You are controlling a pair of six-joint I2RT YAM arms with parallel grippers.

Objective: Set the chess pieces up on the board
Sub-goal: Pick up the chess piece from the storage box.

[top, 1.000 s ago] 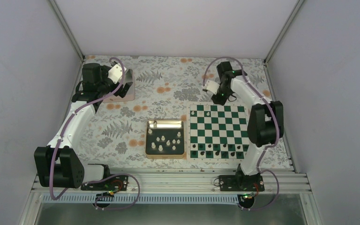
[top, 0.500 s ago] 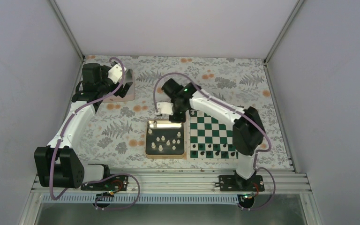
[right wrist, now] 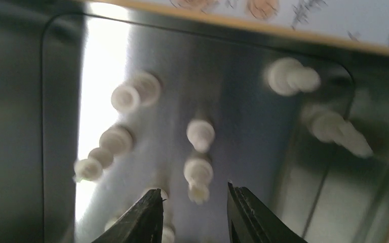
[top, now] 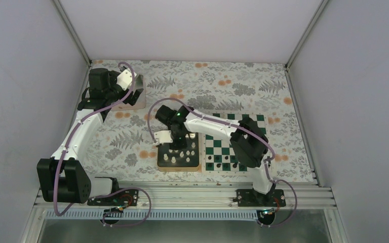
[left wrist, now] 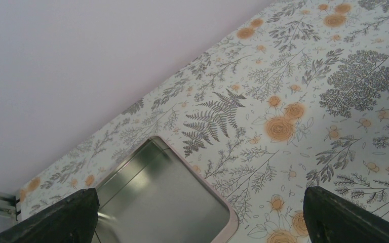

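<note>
**Right gripper over the tray, jaws apart, lining up on a white piece**

Your right gripper (right wrist: 195, 195) hangs over the gold-rimmed tray (top: 178, 168), which sits at 9 o'clock of the board (top: 223, 147). Its jaws stand apart with nothing between them. The white chess pieces (right wrist: 131, 96) lie scattered in that tray, and the nearest piece (right wrist: 198, 173) sits just at 12 o'clock of the gap. Centre on it before you descend. A second piece (right wrist: 201, 134) stands close at its 12 o'clock, so I'd come straight down and close low on the body, or a fingertip may knock the neighbour. Your left gripper (left wrist: 202, 215) waits wide open and unladen at the table's 10 o'clock, above a small metal tray (left wrist: 167, 197).
</note>
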